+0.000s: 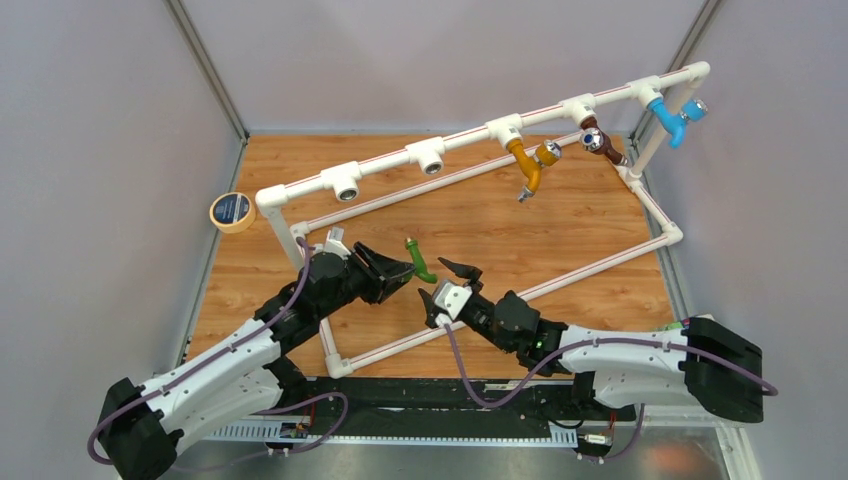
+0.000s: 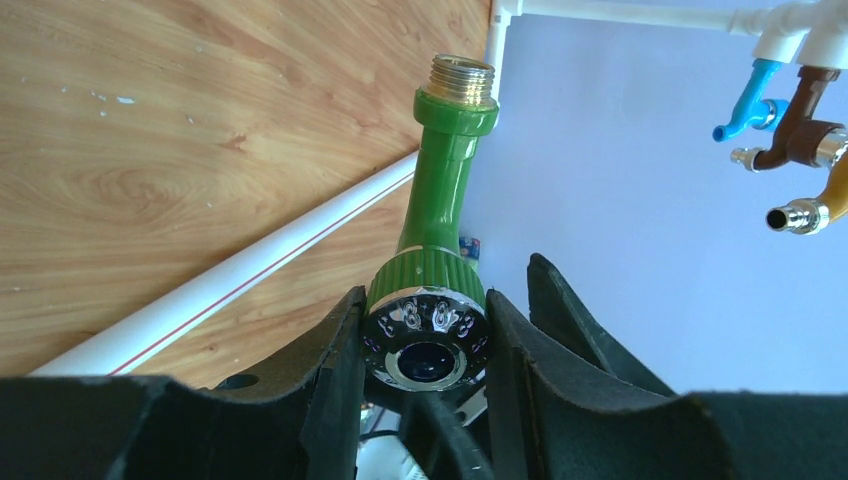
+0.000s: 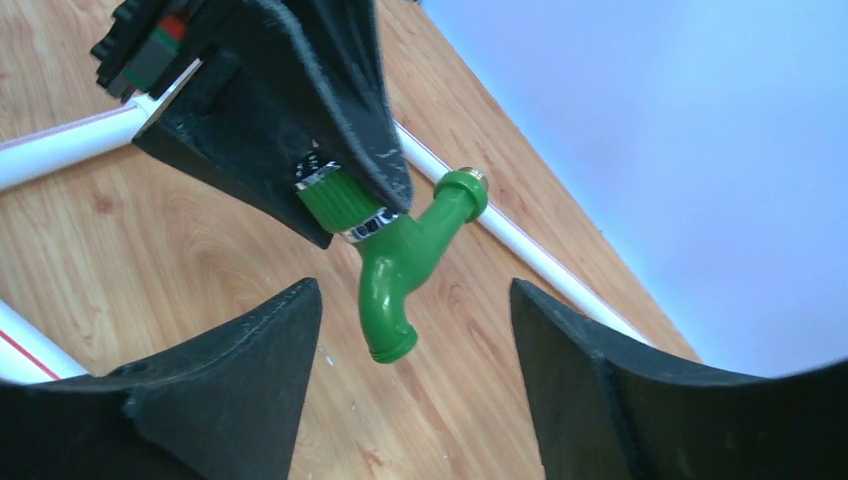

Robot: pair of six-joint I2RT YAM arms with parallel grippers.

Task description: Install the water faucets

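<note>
Your top camera looks down from above and behind the arm bases, taking in the whole wooden table (image 1: 560, 220) and the pipe frame (image 1: 470, 136). Your left wrist camera sits very close to the green faucet (image 2: 445, 190), facing along it toward the far wall. Your right wrist camera faces that same faucet (image 3: 400, 270) from slightly farther back; all three views share it (image 1: 420, 265).

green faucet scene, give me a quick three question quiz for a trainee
1. True or false: the left hand grips the green faucet by its knob.
2. How many faucets already sit on the white pipe frame?
3. The right hand is: A shut on the green faucet, B open, C out of view.
Key: 1 true. 2 three: orange faucet, brown faucet, blue faucet. 3 B.
</note>
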